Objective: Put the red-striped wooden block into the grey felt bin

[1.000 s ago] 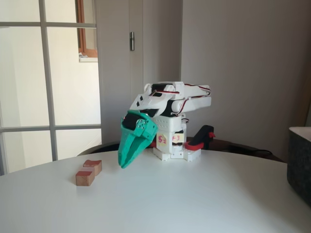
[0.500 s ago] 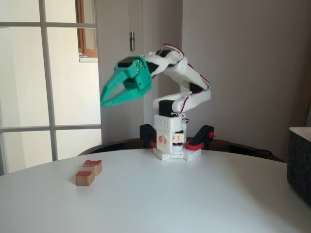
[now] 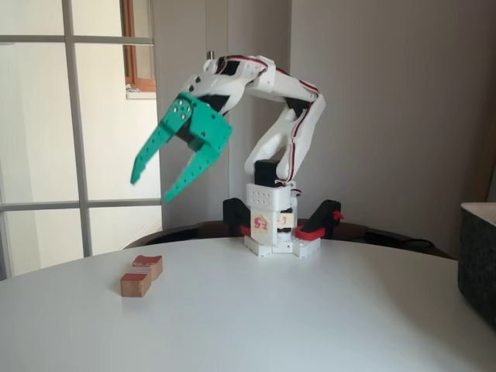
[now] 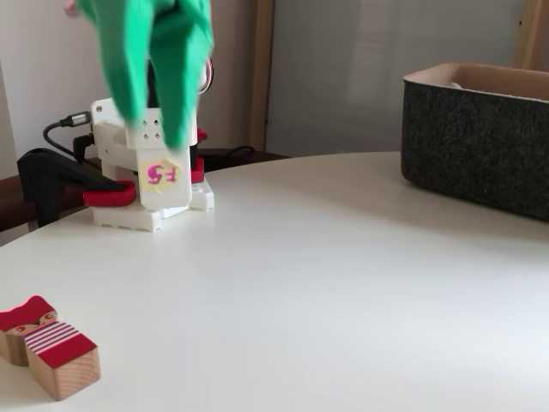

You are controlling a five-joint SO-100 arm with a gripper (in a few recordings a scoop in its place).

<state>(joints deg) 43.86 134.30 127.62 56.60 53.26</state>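
Observation:
The red-striped wooden block (image 3: 147, 266) (image 4: 58, 354) lies on the white table at the left, touching a second wooden block. My green gripper (image 3: 152, 187) hangs open in the air well above and slightly right of the blocks in a fixed view, fingers pointing down-left, nothing between them. In another fixed view the gripper (image 4: 159, 120) is a green blur at the top left, in front of the arm's base. The grey felt bin (image 4: 480, 146) (image 3: 477, 260) stands at the table's right side, far from the block.
A second brown block with a face on its red top (image 3: 136, 284) (image 4: 17, 328) sits against the striped one. The white arm base (image 3: 271, 229) is clamped at the table's far edge. Bare white table (image 4: 326, 283) stretches between blocks and bin.
The arm unfolded from its low resting pose. The gripper rose from table level to high above the blocks, swung left and spread its jaws wide. The blocks have not moved.

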